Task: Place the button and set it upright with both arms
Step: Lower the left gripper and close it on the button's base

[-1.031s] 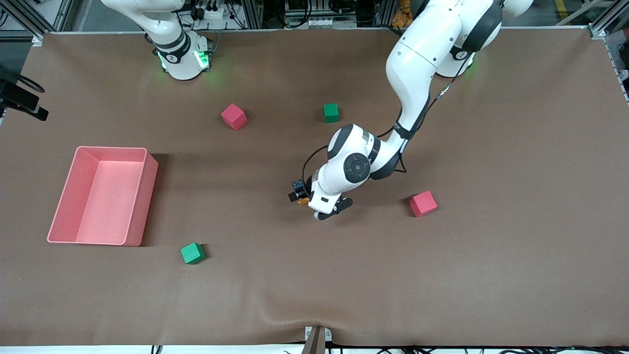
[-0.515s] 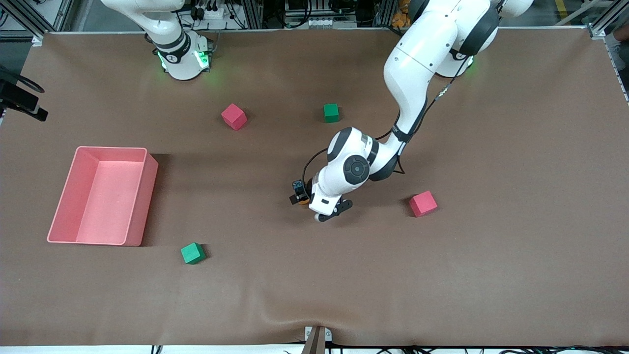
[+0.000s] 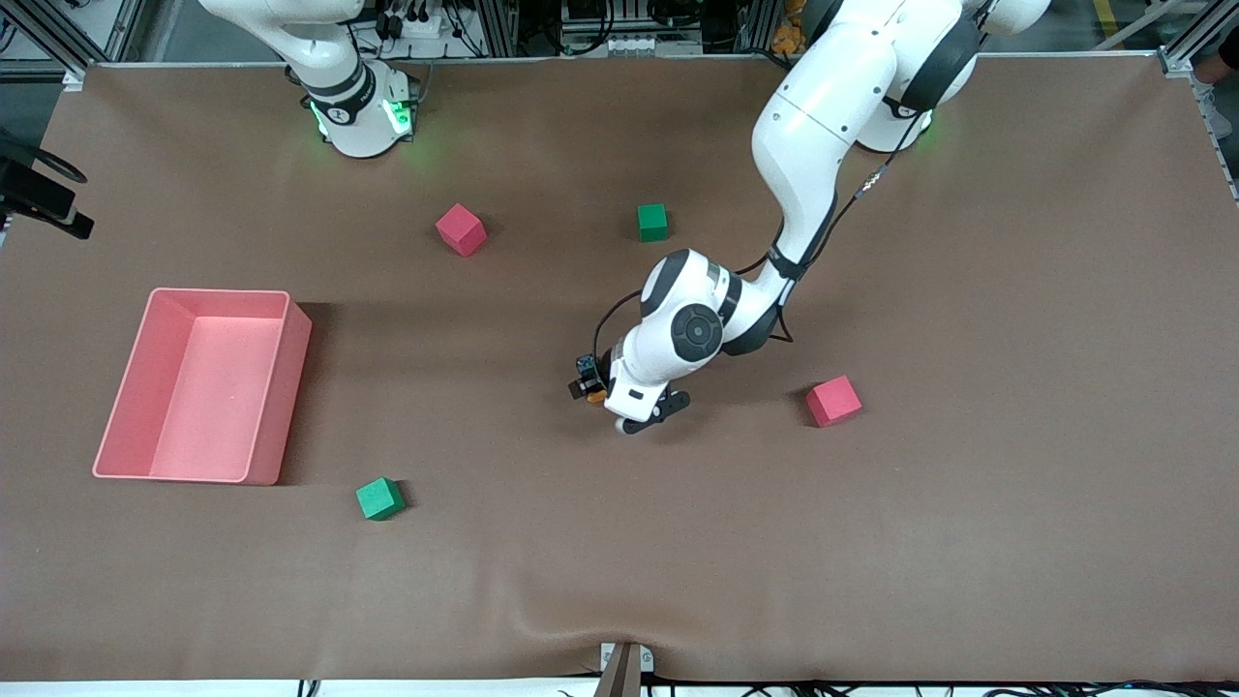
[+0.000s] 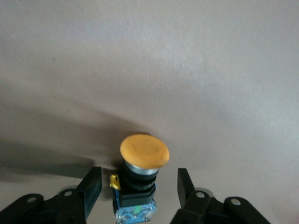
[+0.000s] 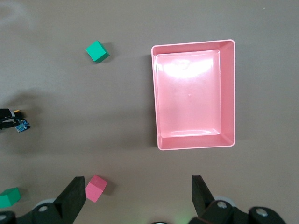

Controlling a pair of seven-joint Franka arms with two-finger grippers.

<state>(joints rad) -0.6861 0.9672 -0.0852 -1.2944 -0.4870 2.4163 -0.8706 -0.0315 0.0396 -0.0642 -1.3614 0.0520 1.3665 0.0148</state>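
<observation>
Grasp step: left gripper (image 4: 135, 186) low mid-tabletop, jaws part-open straddling button (image 4: 144, 151), not gripping yet; next squeeze shut; right gripper (image 5: 136, 193) waits, jaws wide, empty.

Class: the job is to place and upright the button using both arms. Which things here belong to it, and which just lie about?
Belongs: button; left gripper, open around it; right gripper, open, waiting.
Lying about: pink bin; red cubes; green cubes.

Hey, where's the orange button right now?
The button sits near the middle of the table, between the left gripper's open fingers, with gaps on both sides.
</observation>
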